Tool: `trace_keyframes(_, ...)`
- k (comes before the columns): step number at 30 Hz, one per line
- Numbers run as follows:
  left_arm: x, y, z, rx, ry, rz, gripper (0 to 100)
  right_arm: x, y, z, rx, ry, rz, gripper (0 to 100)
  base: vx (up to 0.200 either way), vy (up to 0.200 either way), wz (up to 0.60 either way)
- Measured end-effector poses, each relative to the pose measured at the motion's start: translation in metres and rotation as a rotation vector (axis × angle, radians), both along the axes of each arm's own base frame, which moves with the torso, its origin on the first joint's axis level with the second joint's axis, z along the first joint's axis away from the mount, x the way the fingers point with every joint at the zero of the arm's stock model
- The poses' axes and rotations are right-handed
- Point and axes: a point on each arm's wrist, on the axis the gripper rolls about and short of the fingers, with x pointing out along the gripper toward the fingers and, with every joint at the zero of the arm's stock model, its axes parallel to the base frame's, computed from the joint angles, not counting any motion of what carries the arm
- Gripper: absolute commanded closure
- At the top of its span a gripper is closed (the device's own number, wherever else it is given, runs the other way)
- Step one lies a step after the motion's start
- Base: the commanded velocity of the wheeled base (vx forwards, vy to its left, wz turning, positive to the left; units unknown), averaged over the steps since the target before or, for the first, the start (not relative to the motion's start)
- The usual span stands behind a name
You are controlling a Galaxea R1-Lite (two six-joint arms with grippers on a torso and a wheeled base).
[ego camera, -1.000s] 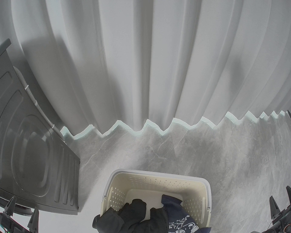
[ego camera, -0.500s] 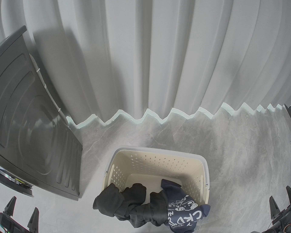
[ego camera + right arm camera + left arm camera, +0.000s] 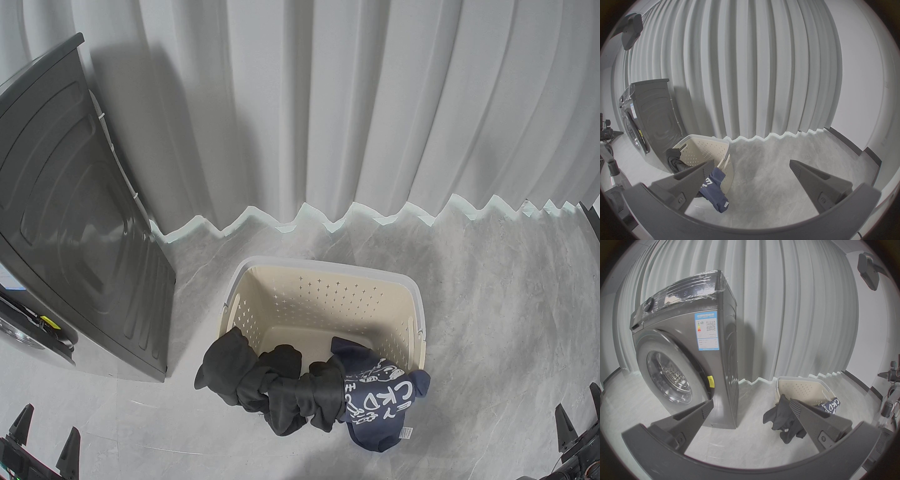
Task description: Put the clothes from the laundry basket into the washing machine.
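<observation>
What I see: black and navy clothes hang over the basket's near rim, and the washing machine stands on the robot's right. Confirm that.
Wrong side: the washing machine stands on the robot's left, per the head view. The rest holds.

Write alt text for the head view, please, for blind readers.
A cream laundry basket on the floor has a black garment and a navy garment draped over its near rim. A washing machine stands left of it before a curtain; the left gripper and right gripper are open.
</observation>
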Motion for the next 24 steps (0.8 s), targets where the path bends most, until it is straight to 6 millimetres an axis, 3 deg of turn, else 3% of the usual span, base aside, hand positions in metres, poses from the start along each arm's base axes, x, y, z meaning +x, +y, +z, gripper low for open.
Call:
trace_keyframes(10,0.0000,0.0000,0.0000,-0.001,0.000,0.000,0,0.0000,0.0000,0.0000,0.000,0.000,-0.001,0,-0.200,0.000,0.00)
trace_keyframes(22,0.0000,0.0000,0.0000,-0.002,0.000,-0.001,0,0.0000,0.0000,0.0000,0.000,0.000,0.000,0,0.000,0.000,0.00)
trace_keyframes(24,0.0000,0.0000,0.0000,-0.001,0.000,0.000,0,0.0000,0.0000,0.0000,0.000,0.000,0.000,0,0.000,0.200,0.00)
